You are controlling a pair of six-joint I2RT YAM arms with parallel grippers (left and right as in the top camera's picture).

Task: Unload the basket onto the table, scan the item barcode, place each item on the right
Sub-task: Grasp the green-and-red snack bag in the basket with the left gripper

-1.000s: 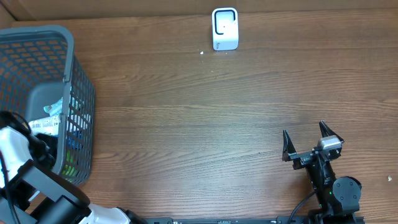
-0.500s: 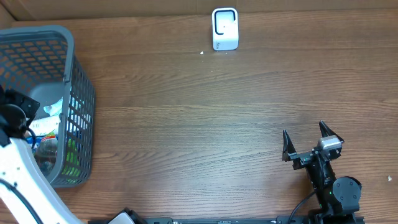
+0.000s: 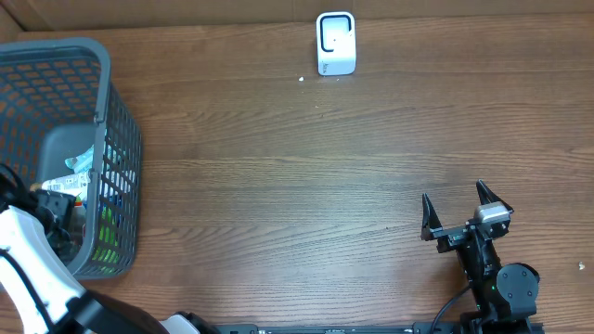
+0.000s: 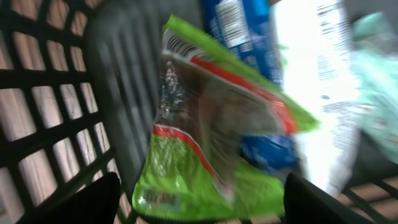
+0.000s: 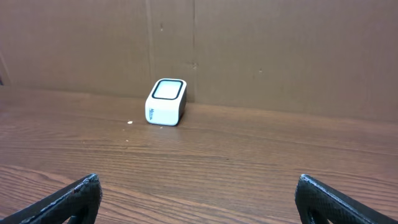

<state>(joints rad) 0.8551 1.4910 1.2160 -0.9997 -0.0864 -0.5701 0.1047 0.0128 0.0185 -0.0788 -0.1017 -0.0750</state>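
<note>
— Where is the left gripper [image 4: 200, 186] at this moment?
— Down inside the grey basket [image 3: 104, 65], jaws spread wide, one dark fingertip at each lower corner of the left wrist view. A green packet [image 4: 211, 143] lies between and just beyond them. It is blurred, and whether either finger touches it cannot be told.

— What else lies in the basket?
— A blue packet [image 4: 239, 18] shows past the green one's upper end, and a white printed packet [image 4: 320, 74] lies beside them, all close to the basket's slatted wall. The basket stands at the left edge of the table [image 3: 278, 186], toward the far-left corner.

— And the right gripper [image 3: 453, 192]?
— Open and empty, low over the wood by the near edge, toward the right corner, well apart from the basket.

— The scanner [image 3: 335, 42]?
— White, upright at the middle of the far edge, its dark-rimmed window facing up, with a cardboard wall [image 5: 280, 50] just behind it.
</note>
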